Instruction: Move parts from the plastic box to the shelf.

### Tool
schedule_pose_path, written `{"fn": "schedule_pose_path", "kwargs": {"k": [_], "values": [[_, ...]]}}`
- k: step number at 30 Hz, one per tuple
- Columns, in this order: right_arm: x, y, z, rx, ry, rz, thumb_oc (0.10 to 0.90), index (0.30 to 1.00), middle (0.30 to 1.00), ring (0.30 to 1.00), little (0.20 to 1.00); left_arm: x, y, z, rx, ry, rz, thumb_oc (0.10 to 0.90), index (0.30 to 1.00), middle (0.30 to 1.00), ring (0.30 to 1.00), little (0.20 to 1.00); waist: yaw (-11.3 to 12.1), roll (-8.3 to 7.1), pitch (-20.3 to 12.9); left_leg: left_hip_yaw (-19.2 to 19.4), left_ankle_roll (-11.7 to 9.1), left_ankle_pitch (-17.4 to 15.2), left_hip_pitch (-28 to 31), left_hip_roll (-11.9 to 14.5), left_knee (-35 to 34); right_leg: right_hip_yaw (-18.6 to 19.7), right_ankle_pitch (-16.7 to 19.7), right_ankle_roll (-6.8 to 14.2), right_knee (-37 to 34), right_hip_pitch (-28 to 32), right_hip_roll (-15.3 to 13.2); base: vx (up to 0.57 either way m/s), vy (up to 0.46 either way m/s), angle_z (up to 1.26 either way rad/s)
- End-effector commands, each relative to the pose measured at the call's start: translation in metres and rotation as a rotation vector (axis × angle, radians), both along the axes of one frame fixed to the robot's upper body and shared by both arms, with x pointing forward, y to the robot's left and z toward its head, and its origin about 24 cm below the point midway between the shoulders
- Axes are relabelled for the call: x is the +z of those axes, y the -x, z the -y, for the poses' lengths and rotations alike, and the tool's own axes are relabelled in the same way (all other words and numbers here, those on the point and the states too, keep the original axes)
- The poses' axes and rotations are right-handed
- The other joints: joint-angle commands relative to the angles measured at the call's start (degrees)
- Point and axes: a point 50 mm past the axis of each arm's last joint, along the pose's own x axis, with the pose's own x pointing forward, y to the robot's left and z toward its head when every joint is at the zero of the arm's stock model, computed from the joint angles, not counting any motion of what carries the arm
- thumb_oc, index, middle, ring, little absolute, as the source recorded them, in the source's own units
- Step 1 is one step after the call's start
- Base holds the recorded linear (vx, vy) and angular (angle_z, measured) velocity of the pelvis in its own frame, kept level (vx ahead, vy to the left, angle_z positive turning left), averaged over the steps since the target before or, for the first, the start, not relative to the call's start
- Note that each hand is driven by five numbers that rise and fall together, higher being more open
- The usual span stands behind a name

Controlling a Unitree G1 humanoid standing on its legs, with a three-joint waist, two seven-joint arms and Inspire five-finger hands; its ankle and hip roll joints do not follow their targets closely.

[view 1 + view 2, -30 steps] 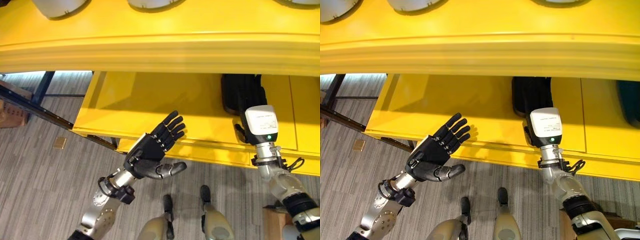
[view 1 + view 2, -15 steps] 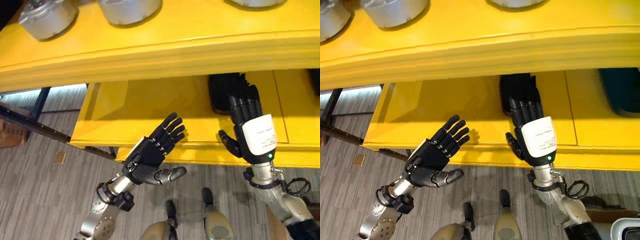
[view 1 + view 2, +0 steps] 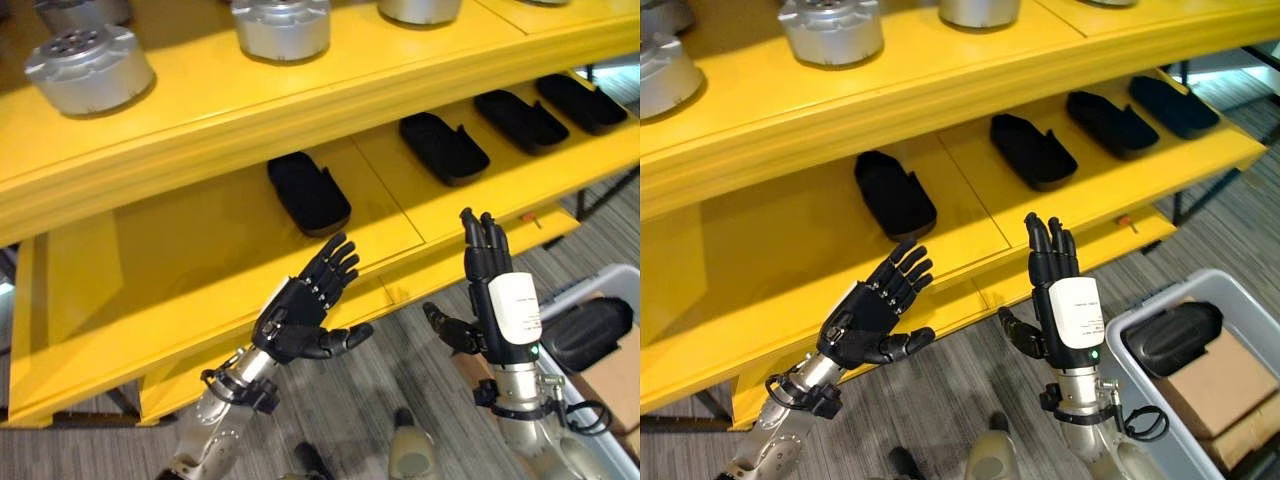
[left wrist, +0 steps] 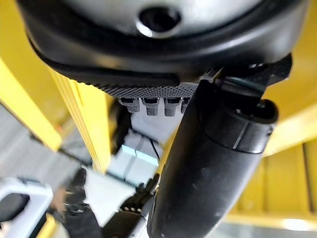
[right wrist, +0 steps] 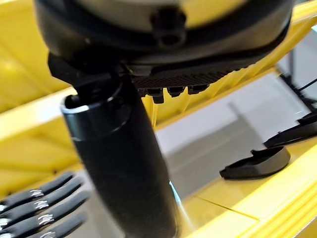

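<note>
Left eye view — right hand (image 3: pixel 500 300) withdrawn from shelf (image 3: pixel 250 240), empty, left hand (image 3: pixel 300 310) open — fingers straight

Left hand (image 3: pixel 300 312) is up, palm facing in, fingers straight and spread, thumb jutting out sideways, holding nothing. Right hand (image 3: pixel 1064 305) stands upright beside it, fingers straight and together, thumb out to its left, empty too.
</note>
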Motion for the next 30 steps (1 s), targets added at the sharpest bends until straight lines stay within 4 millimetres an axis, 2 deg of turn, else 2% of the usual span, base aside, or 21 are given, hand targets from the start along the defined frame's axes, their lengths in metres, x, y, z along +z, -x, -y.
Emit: {"fn": "schedule_pose_path", "kwargs": {"k": [1, 4, 8, 12, 15, 20, 23, 25, 26, 27, 28, 30], "values": [[0.061, -0.016, 0.010, -0.026, -0.067, 0.335, 0.900, 1.000, 1.000, 1.000, 1.000, 0.039, 0.005, 0.005, -0.073, 0.054, 0.250, 0.900, 1.000, 1.000, 1.000, 1.000, 0.72, 2.65, -2.85, -3.45, 3.02, -7.88, 0.91, -0.48, 1.21, 0.87, -5.12, 0.39, 5.19, -1.15, 1.86, -0.12, -0.244, -0.43], [0.061, -0.014, 0.016, -0.075, -0.062, 0.312, 0.900, 1.000, 1.000, 1.000, 1.000, 0.039, 0.005, 0.003, -0.094, 0.066, 0.231, 0.900, 1.000, 1.000, 1.000, 1.000, -0.14, 2.95, -3.43, -4.32, 1.80, -6.81, 0.92, 0.19, -0.02, 1.88, -6.63, 0.33, 3.61, -0.04, 3.82, -0.11, -0.277, -0.19], [0.059, -0.010, 0.029, -0.151, -0.087, 0.267, 0.900, 1.000, 1.000, 1.000, 1.000, 0.039, 0.006, 0.004, -0.095, 0.109, 0.216, 0.900, 1.000, 1.000, 1.000, 1.000, -1.12, 3.12, -4.01, -4.05, 0.43, -5.70, 2.04, 0.94, -2.07, 1.60, -6.59, -0.29, 0.36, 1.68, 5.31, -0.10, -0.226, -0.22], [0.058, -0.006, 0.044, -0.232, -0.143, 0.253, 0.900, 1.000, 1.000, 1.000, 1.000, 0.041, 0.006, 0.009, -0.093, 0.131, 0.227, 0.900, 1.000, 1.000, 1.000, 1.000, -2.94, 3.33, -4.20, -3.85, -0.80, -4.36, 2.93, 1.84, -3.88, 2.64, -6.35, -1.67, -2.14, 2.19, 7.56, -0.14, -0.275, -0.25], [0.054, -0.007, 0.056, -0.299, -0.176, 0.212, 0.900, 1.000, 1.000, 1.000, 1.000, 0.043, 0.001, 0.017, -0.085, 0.144, 0.235, 0.900, 1.000, 1.000, 1.000, 1.000, -5.13, 3.58, -3.64, -4.01, -2.72, -2.04, 2.47, 3.86, -5.13, 5.49, -7.31, -3.98, -2.88, 2.20, 10.95, -0.21, -0.358, -0.37], [0.046, -0.006, 0.061, -0.330, -0.201, 0.185, 0.900, 1.000, 1.000, 1.000, 1.000, 0.045, -0.003, 0.022, -0.094, 0.147, 0.253, 0.900, 1.000, 1.000, 1.000, 1.000, -6.10, 3.30, -3.36, -4.70, -4.29, -0.51, 1.78, 6.39, -4.75, 7.41, -7.73, -5.84, -3.54, 2.33, 13.53, -0.16, -0.288, -0.48], [0.041, -0.011, 0.056, -0.298, -0.202, 0.161, 0.900, 1.000, 1.000, 1.000, 1.000, 0.045, -0.005, 0.021, -0.088, 0.151, 0.268, 0.900, 1.000, 1.000, 1.000, 1.000, -5.22, 3.05, -3.28, -8.15, -4.98, 1.33, 0.36, 7.81, -3.66, 10.03, -6.59, -7.13, -4.04, 1.84, 15.34, -0.14, -0.311, -0.36], [0.038, -0.014, 0.051, -0.268, -0.196, 0.133, 0.900, 1.000, 1.000, 1.000, 1.000, 0.046, -0.005, 0.019, -0.054, 0.142, 0.272, 0.900, 1.000, 1.000, 1.000, 1.000, -4.23, 2.85, -3.31, -12.27, -4.98, 0.87, -0.19, 7.27, -2.22, 12.38, -6.25, -7.42, -4.74, 2.08, 16.04, 0.04, -0.222, -0.94], [0.034, -0.019, 0.046, -0.223, -0.189, 0.085, 0.900, 1.000, 1.000, 1.000, 1.000, 0.044, -0.005, 0.010, 0.005, 0.129, 0.264, 0.900, 1.000, 1.000, 1.000, 1.000, -2.61, 2.76, -3.56, -18.28, -4.19, -0.78, -1.47, 4.73, 0.87, 15.79, -5.85, -7.78, -5.49, 2.19, 16.93, 0.08, -0.224, -1.64], [0.034, -0.019, 0.044, -0.206, -0.189, 0.075, 0.900, 1.000, 1.000, 1.000, 1.000, 0.044, -0.004, 0.008, 0.023, 0.130, 0.261, 0.900, 1.000, 1.000, 1.000, 1.000, -2.29, 2.75, -3.54, -19.54, -3.77, -1.77, -1.59, 3.67, 1.89, 16.47, -5.81, -7.77, -5.70, 2.41, 17.08, 0.10, -0.227, -2.11], [0.032, -0.020, 0.041, -0.180, -0.193, 0.061, 0.900, 1.000, 1.000, 1.000, 1.000, 0.043, -0.002, 0.004, 0.047, 0.128, 0.256, 0.900, 1.000, 1.000, 1.000, 1.000, -1.66, 2.75, -3.82, -21.45, -2.77, -3.46, -2.25, 1.19, 3.14, 17.77, -5.32, -7.82, -6.22, 2.31, 17.48, 0.05, -0.102, -2.20], [0.031, -0.018, 0.038, -0.157, -0.195, 0.047, 0.900, 1.000, 1.000, 1.000, 1.000, 0.042, 0.000, 0.000, 0.061, 0.122, 0.253, 0.900, 1.000, 1.000, 1.000, 1.000, -1.18, 2.92, -4.10, -22.47, -1.35, -5.32, -2.66, -1.59, 3.96, 18.77, -5.11, -7.86, -6.57, 2.38, 18.05, 0.05, -0.099, -1.69]]}}
